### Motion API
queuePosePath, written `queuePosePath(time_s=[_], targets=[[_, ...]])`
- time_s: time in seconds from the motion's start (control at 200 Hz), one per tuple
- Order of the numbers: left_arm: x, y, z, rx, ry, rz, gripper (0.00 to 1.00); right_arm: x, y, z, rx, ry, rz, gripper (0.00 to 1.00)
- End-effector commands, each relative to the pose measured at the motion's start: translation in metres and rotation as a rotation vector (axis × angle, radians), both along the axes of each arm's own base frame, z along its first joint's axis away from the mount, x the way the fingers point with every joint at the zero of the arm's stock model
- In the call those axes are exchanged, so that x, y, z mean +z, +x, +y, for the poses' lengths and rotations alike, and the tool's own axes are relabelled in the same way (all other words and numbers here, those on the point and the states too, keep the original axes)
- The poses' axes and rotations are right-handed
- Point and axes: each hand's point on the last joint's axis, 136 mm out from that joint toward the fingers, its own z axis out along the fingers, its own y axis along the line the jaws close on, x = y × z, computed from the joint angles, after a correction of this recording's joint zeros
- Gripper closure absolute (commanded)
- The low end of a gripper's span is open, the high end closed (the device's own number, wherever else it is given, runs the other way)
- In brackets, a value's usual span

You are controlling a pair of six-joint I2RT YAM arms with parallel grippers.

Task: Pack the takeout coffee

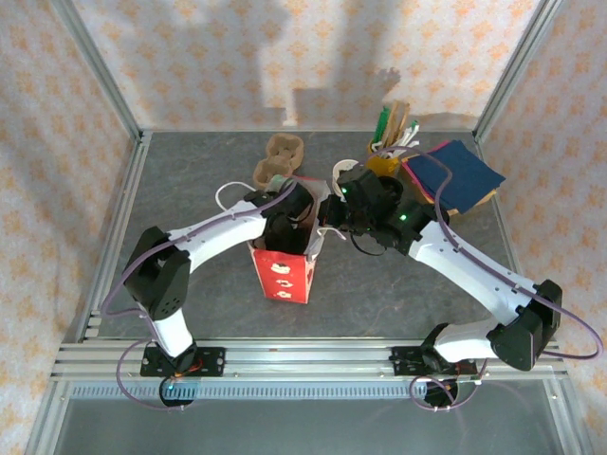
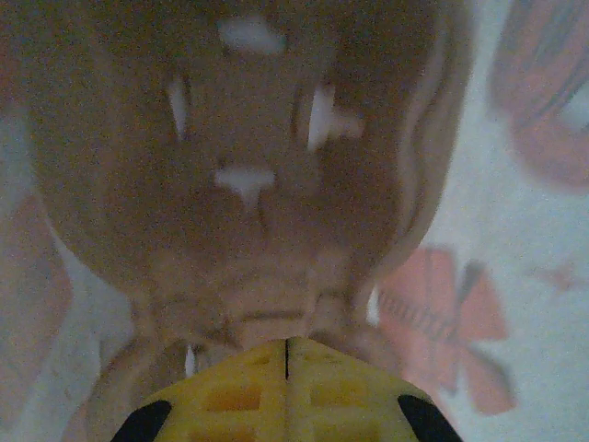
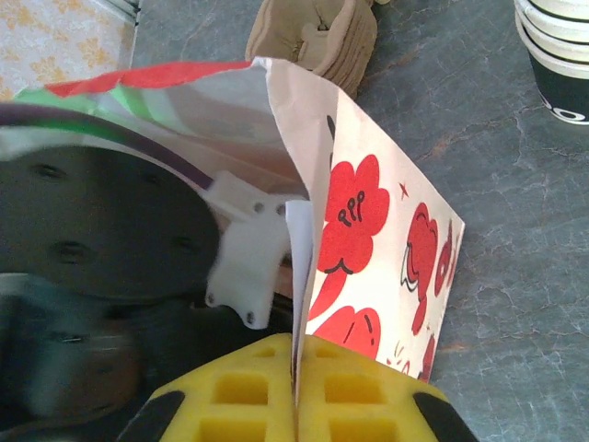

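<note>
Far left, top view: left arm [image 1: 204, 237] stretched from its base toward 2 o'clock, wrist sunk into the mouth of the paper bag [image 1: 282, 275].

Left gripper [image 2: 287, 373]: yellow fingers pressed together, hairline seam only. Just past the tips, blurred and very close, a brown moulded carrier [image 2: 248, 184], with pale paper and faint red print to either side of it. Carrier edge reaching down to the fingertips; cannot tell whether anything is pinched there.

Bag upright near the middle of the grey table [image 1: 190, 190], red and white, mouth open.

At 12 o'clock of the bag, just beyond it: stack of carriers [image 1: 278, 159], flat on the table.

Right gripper [image 3: 296, 382]: closed on the bag's upper rim, white paper edge caught between the two yellow fingers, printed side at 3 o'clock of them. Left arm's black joint and white bracket close by at 9 o'clock.

Stack of coffee cups: outside the bag, upright on the table, white with a dark lower band. From above [image 1: 344, 171] at about 1 o'clock of the bag, right beside the right arm's wrist, untouched by either gripper.

At 3 o'clock of it, close by: yellow cup [image 1: 384, 163] crammed with stirrers.

Further toward 3 o'clock: blue cloth [image 1: 455, 175] on a small pile of coloured sheets.
</note>
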Motion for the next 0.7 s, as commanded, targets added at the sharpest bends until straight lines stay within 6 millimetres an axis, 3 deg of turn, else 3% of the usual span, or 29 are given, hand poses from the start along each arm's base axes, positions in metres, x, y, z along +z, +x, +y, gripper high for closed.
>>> queuePosePath(time_s=[0.0,0.265,0.46,0.561,0.696], targets=[[0.035,0.01,0.004,0.058,0.001,-0.068,0.96,-0.006,0.0,-0.001,0.004,-0.016,-0.001,0.97],[0.101,0.024,0.008,0.083,-0.021,-0.194,0.97,-0.003,0.001,-0.002,0.002,-0.013,-0.022,0.97],[0.173,0.027,0.011,0.105,-0.135,-0.319,0.97,0.001,0.002,-0.002,0.022,-0.013,-0.066,0.98],[0.212,0.031,0.033,0.162,-0.175,-0.409,0.96,0.007,0.0,0.001,0.066,0.002,-0.1,0.99],[0.259,0.038,0.095,0.312,-0.17,-0.554,0.96,0.024,-0.008,0.008,0.154,0.041,-0.176,0.99]])
